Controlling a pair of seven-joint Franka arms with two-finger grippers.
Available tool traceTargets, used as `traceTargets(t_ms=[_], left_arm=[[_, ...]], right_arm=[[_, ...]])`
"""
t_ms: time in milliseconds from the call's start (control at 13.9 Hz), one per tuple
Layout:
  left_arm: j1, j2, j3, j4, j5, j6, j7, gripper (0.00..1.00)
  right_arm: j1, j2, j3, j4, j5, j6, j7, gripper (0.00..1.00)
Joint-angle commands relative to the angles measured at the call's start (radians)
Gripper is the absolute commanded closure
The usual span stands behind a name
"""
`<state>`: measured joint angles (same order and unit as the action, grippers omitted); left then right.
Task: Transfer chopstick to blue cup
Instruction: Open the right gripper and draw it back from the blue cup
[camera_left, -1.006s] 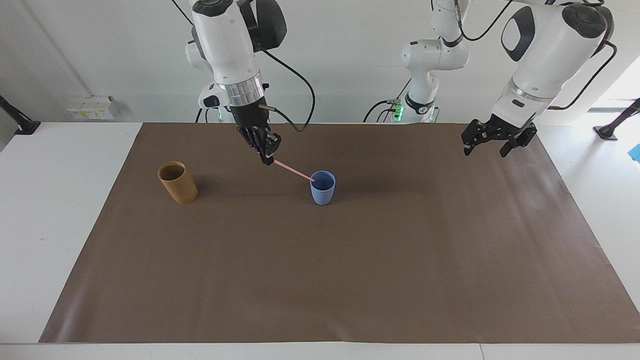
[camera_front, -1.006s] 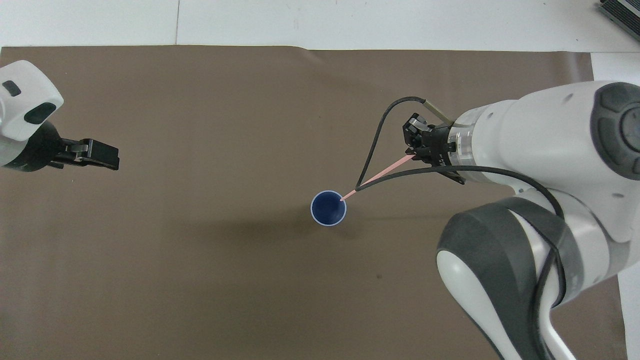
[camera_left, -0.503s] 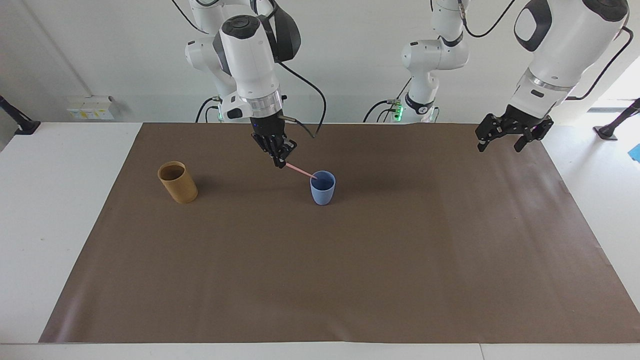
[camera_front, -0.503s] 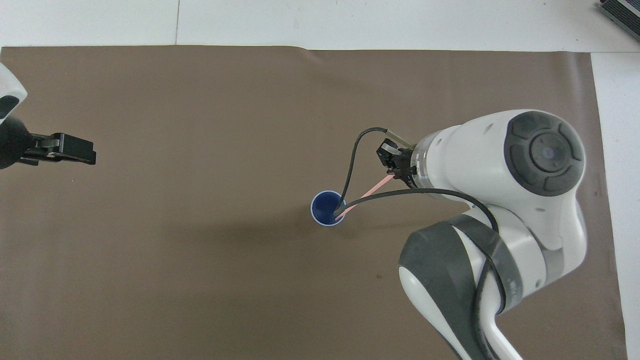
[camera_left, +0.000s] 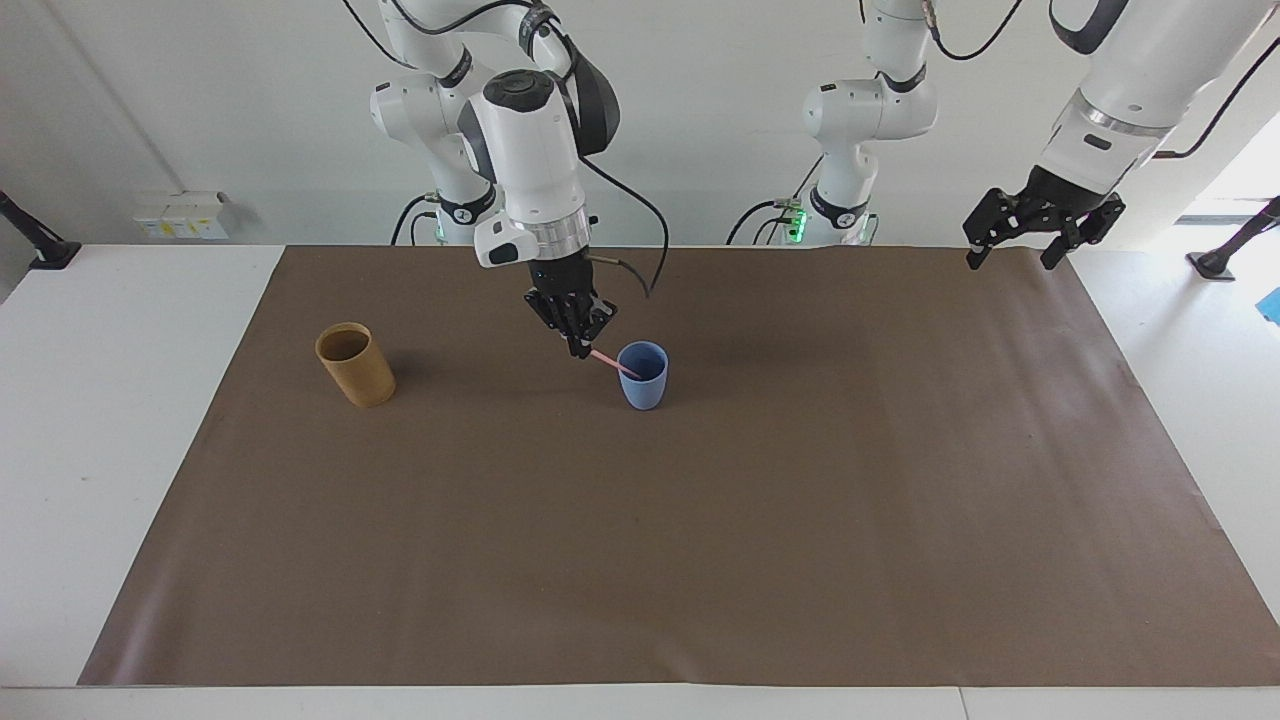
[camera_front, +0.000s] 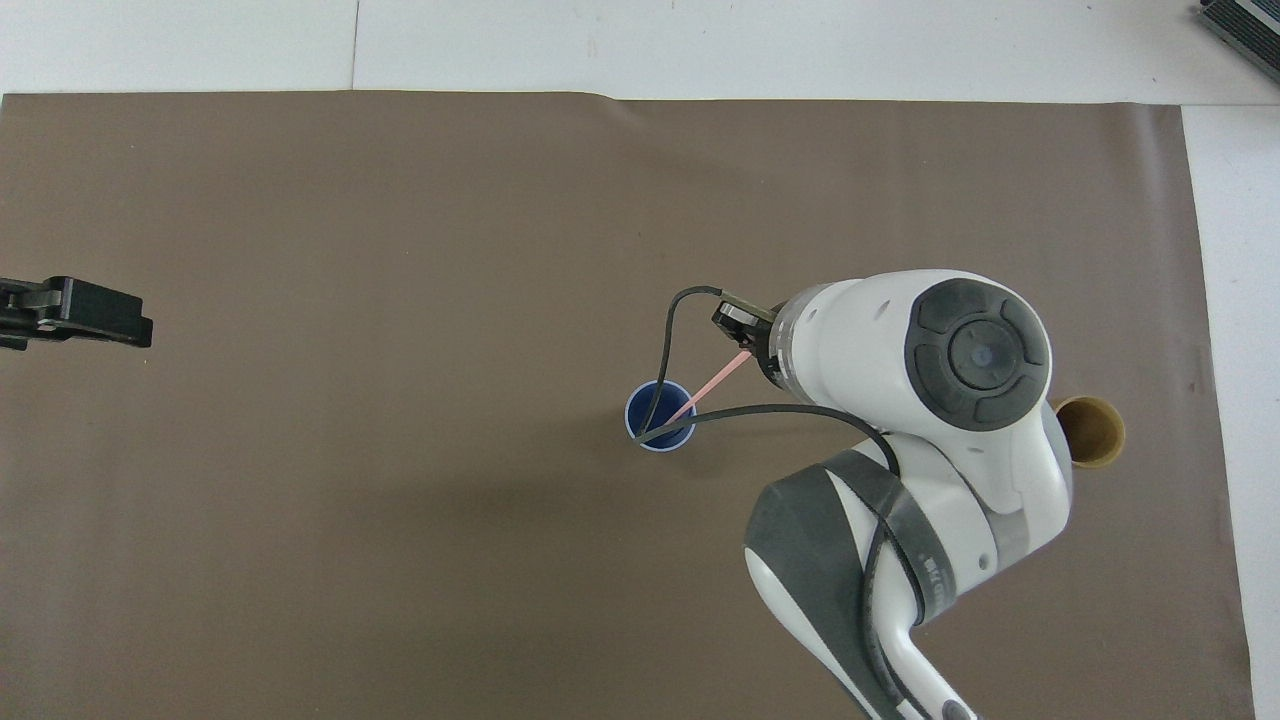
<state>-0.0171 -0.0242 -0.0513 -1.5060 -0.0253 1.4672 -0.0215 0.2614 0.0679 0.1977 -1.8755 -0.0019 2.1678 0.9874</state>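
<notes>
The blue cup (camera_left: 643, 374) (camera_front: 660, 416) stands upright on the brown mat. My right gripper (camera_left: 579, 349) (camera_front: 745, 345) hangs just beside the cup's rim, toward the right arm's end, shut on the upper end of the pale pink chopstick (camera_left: 610, 364) (camera_front: 712, 382). The chopstick slants down with its lower end inside the cup. My left gripper (camera_left: 1030, 238) (camera_front: 90, 315) waits raised over the mat's corner at the left arm's end, its fingers spread open and holding nothing.
A tan cylindrical cup (camera_left: 356, 364) (camera_front: 1092, 431) stands on the mat toward the right arm's end. The brown mat (camera_left: 700, 560) covers most of the white table. A black cable (camera_front: 680, 330) loops from the right wrist over the blue cup.
My right gripper has moved toward the blue cup and lowered, sliding the chopstick deeper into it. The left gripper has risen and drawn back toward its own end.
</notes>
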Motion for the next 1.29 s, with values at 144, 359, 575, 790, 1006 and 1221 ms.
traceTargets(t_ms=[144,359,575,790,1006,1221], left_arm=[[0.009,-0.002,-0.007,0.010,-0.012,-0.022,0.017,0.00],[0.002,-0.002,-0.010,0.013,-0.010,0.004,0.012,0.00],[0.005,0.001,-0.010,0.017,-0.009,0.007,0.014,0.00],[0.009,0.003,-0.012,0.023,-0.008,0.005,0.014,0.00],[0.008,-0.003,-0.012,0.020,-0.009,0.007,0.015,0.00],[0.009,-0.002,-0.010,0.021,-0.005,0.007,0.021,0.00]], right_arm=[[-0.001,-0.005,-0.003,-0.007,-0.012,0.001,-0.001,0.69],[-0.004,-0.002,-0.003,0.001,-0.012,-0.008,-0.001,0.29],[-0.018,-0.013,-0.006,0.012,-0.010,-0.051,-0.013,0.04],[-0.095,-0.051,-0.011,0.013,-0.012,-0.117,-0.086,0.00],[-0.217,-0.114,-0.014,0.015,-0.010,-0.242,-0.351,0.00],[-0.321,-0.131,-0.015,0.103,-0.007,-0.312,-0.623,0.00]])
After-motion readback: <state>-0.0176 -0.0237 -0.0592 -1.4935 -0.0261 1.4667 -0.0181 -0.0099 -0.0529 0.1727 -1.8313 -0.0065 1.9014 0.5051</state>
